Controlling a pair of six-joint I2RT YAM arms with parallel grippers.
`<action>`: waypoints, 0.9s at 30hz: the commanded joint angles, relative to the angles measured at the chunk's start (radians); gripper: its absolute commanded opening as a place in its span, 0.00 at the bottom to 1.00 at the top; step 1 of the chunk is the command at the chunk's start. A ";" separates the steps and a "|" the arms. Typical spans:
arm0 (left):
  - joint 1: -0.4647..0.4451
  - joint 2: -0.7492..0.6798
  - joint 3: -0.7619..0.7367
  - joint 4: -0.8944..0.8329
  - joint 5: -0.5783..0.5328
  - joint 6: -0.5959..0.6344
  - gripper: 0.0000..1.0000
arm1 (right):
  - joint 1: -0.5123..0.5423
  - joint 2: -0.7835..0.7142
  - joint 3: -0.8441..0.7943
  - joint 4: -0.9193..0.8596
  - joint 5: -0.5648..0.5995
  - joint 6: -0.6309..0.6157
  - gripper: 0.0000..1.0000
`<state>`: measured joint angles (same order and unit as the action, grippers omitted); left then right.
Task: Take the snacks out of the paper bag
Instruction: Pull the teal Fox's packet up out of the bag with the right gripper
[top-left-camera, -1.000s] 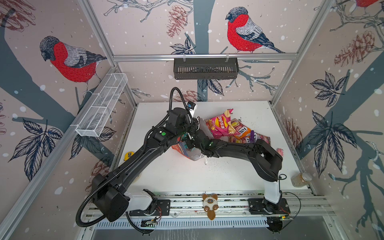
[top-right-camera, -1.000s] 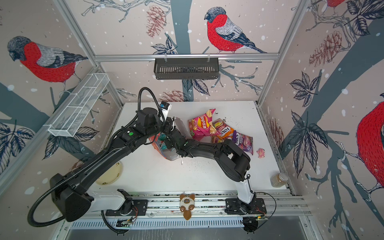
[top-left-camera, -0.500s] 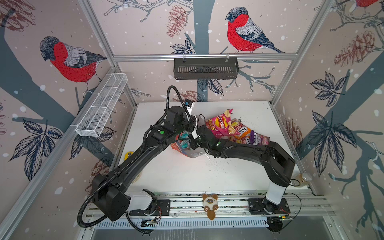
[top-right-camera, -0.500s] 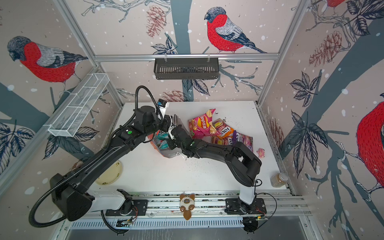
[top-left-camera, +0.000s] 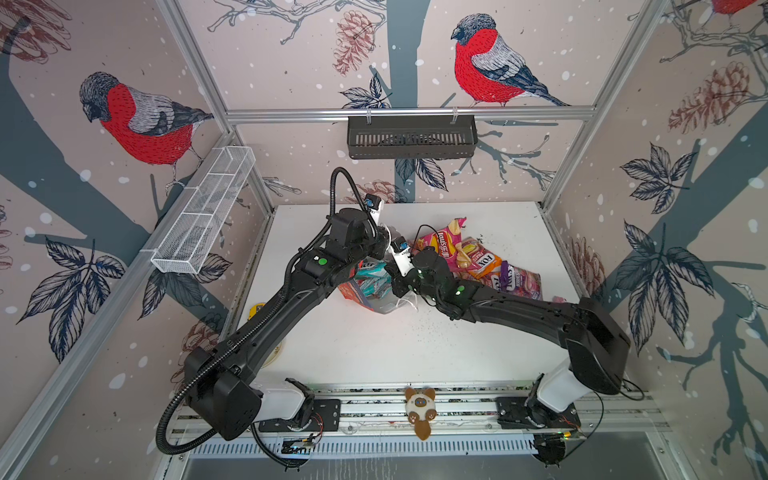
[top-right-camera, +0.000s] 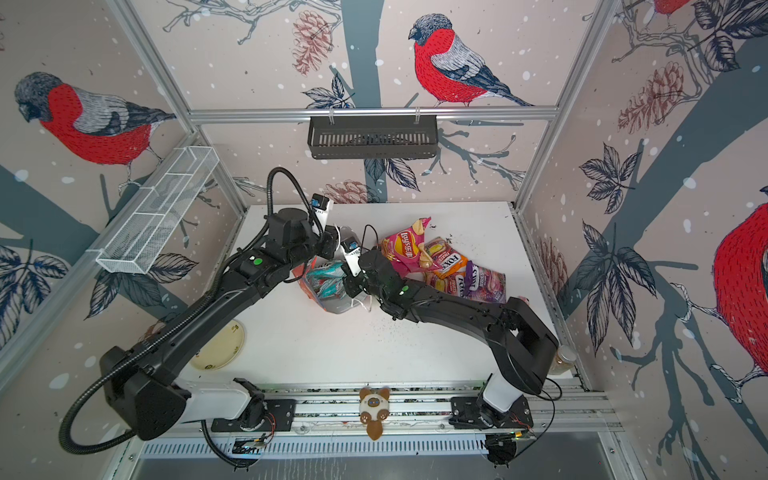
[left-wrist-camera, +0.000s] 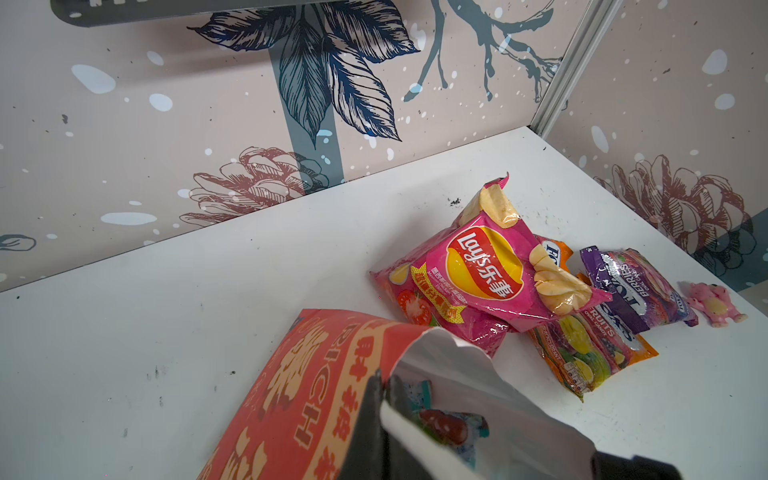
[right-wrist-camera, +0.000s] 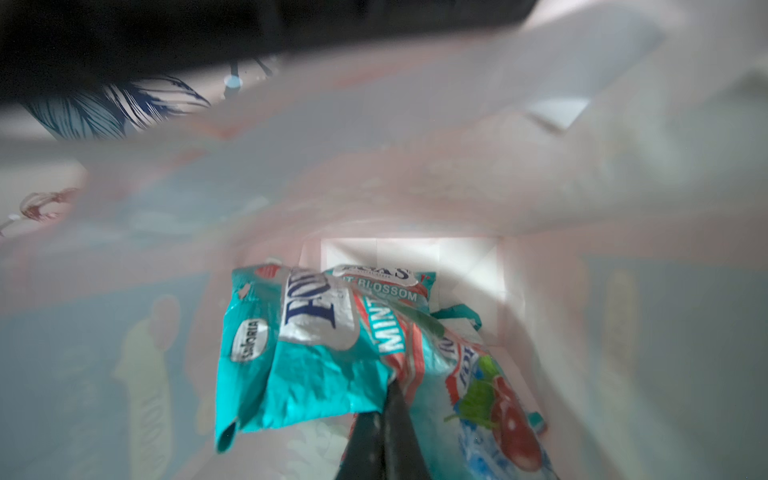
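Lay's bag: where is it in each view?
In a top view: Lay's bag just right of centre.
In a top view: likewise.
Left wrist: mid-picture, beyond the paper bag.
Right wrist: not in view.
Shared landmark: the paper bag, in all four.

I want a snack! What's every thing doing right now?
Bag: mouth open, rim held.
Teal packets: inside bag.
Lay's: out, on table.
Orange packets: out, by Lay's.
Purple packet: out, on table.
Left jaws: shut on bag rim.
Right jaws: shut on teal packet.
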<state>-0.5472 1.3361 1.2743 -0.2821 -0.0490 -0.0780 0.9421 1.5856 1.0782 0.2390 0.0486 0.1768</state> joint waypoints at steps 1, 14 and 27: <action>0.002 0.002 0.015 0.042 -0.030 0.001 0.00 | 0.000 -0.045 -0.010 0.059 -0.007 -0.031 0.01; 0.012 -0.011 0.027 0.026 -0.112 0.017 0.00 | -0.007 -0.200 -0.043 0.066 0.018 -0.047 0.00; 0.045 -0.015 0.022 0.027 -0.162 0.043 0.00 | -0.049 -0.396 -0.009 0.065 0.060 -0.054 0.00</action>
<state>-0.5110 1.3239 1.2911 -0.3012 -0.1871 -0.0509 0.8997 1.2129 1.0523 0.2455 0.0864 0.1310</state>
